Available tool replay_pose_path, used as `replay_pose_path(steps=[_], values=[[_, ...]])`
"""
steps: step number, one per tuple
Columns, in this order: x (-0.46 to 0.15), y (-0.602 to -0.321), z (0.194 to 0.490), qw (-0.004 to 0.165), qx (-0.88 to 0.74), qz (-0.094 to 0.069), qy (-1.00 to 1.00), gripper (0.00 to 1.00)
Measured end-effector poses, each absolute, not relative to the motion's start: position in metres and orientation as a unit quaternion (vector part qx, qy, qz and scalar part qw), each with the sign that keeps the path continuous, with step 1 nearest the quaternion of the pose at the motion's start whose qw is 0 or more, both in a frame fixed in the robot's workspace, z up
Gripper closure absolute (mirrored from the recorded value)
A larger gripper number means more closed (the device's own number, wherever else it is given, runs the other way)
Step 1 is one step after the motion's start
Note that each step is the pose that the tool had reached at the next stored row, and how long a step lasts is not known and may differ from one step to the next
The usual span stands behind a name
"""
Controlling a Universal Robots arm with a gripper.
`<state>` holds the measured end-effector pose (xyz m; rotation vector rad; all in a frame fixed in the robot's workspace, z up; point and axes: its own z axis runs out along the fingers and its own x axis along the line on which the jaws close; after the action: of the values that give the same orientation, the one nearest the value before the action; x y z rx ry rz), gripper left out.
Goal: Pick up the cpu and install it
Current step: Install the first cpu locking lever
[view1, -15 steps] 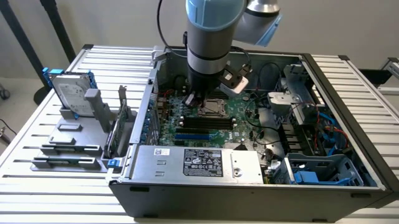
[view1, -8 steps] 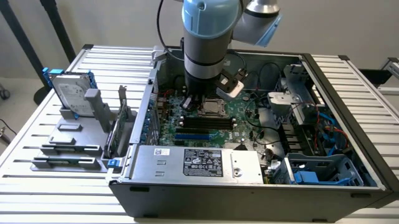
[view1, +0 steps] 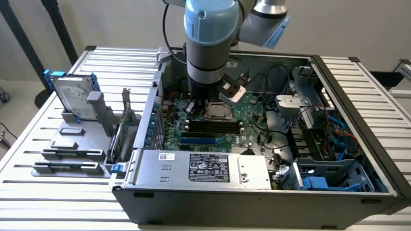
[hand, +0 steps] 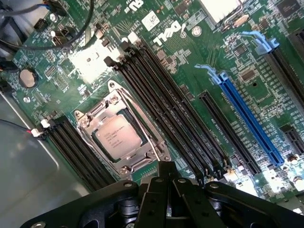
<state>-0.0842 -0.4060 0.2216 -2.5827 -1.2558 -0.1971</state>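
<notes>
**Already seated: CPU lay in its socket, gripper shut above it**

Plainly, the cpu [hand: 117, 138] sat flat inside the socket frame [hand: 90, 118] on the motherboard [hand: 190, 71], its silver top plate facing up and its edges square to the frame. The gripper [hand: 166, 190] hovered just beside the socket with its fingers together and nothing between them. By my judgement, doing this step well meant keeping the chip level and aligned with the frame, never pressing on one corner, and lifting straight off so nothing dragged across it.

As for containers, the computer case [view1: 257, 197] lay open around the socket, holding the motherboard, the power supply [view1: 205, 168] and a blue-latched drive cage [view1: 327, 175]. Well apart from the socket, outside the case, a hard drive [view1: 69, 94] stood in a grey holder [view1: 67, 149].
</notes>
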Motion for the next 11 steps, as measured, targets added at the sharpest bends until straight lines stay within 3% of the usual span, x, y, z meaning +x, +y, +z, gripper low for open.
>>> replay_pose_path(steps=[11], values=[[-0.085,-0.404,0.203,0.131,-0.889,-0.068,-0.433,0.89]])
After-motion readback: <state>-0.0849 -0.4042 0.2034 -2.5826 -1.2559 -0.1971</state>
